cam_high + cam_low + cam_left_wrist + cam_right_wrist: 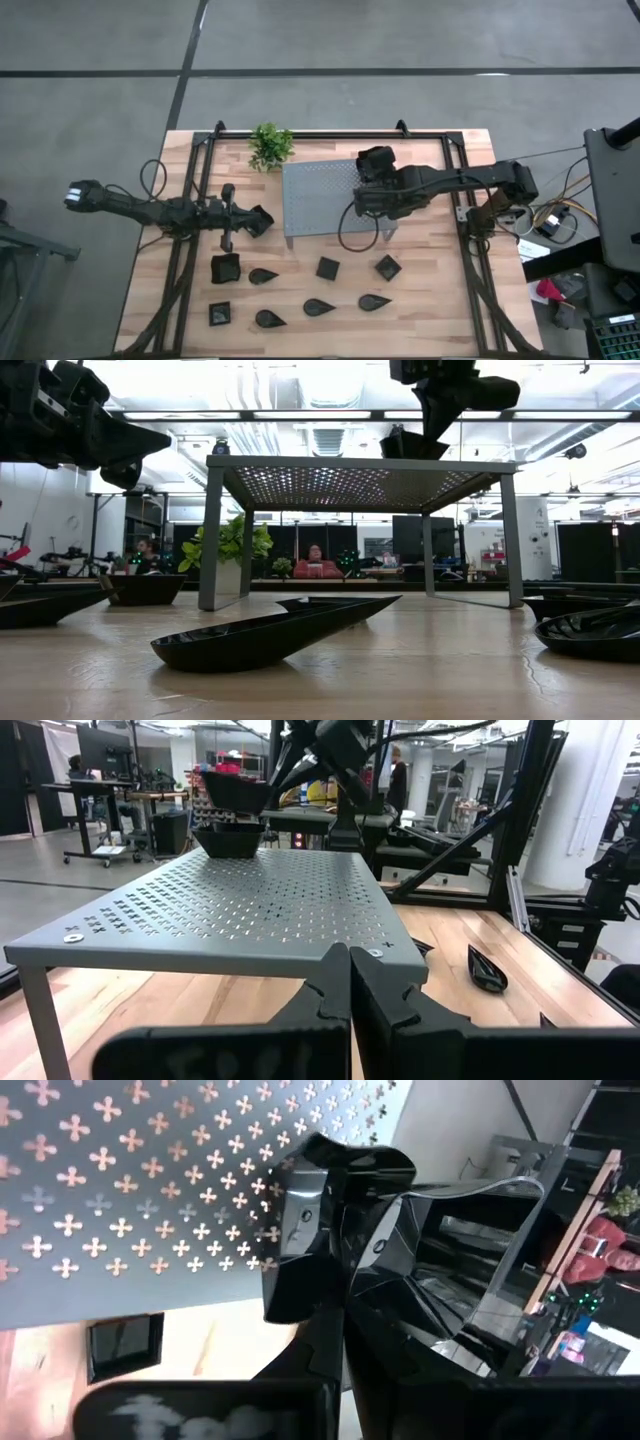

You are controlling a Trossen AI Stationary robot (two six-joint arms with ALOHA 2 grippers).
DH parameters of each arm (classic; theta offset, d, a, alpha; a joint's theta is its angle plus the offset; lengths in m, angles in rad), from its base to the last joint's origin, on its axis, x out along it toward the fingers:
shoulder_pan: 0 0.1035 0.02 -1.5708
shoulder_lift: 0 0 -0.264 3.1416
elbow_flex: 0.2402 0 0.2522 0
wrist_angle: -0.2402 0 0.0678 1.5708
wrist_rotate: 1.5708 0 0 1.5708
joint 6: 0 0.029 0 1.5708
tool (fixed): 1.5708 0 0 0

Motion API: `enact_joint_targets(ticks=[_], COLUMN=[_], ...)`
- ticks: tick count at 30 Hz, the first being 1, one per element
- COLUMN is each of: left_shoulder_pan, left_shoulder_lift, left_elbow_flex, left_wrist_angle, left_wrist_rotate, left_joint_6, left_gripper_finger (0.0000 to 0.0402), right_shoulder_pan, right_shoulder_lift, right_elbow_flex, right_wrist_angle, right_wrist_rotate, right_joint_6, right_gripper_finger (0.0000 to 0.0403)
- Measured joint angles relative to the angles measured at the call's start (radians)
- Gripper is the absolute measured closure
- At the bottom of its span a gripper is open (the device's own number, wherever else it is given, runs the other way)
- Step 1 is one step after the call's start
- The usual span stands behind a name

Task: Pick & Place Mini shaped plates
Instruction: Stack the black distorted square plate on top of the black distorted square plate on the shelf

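**Square plate going onto the stand**

The perforated metal stand [320,195] is taking plates at its three o'clock edge: right gripper [345,1295] pinching a glossy square plate [470,1270] by its rim. Stiff, slippery, chippable. Left gripper [350,982] waiting, pressed together, at nine o'clock.

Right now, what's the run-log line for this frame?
right gripper: shut on square plate, above stand | left gripper: shut, empty, beside stand | second plate on stand | other plates on table
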Motion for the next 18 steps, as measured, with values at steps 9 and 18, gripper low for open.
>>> enact_joint_targets(ticks=[9, 18], left_shoulder_pan=[0.000, 0.000], left_shoulder_lift=[0.000, 0.000], left_elbow_flex=[0.000, 0.000], left_wrist_angle=[0.000, 0.000], left_wrist_rotate=[0.000, 0.000], left_joint_6=[0.000, 0.000], left_gripper_finger=[0.0401, 0.0401], right_shoulder_pan=[-0.017, -0.022], right_shoulder_lift=[-0.001, 0.004], right_elbow_flex=[0.000, 0.000], right_wrist_angle=[0.023, 0.033], right_wrist_rotate=[0.000, 0.001], right_joint_6=[0.031, 0.010], right_gripper_finger=[0.0394, 0.0386])
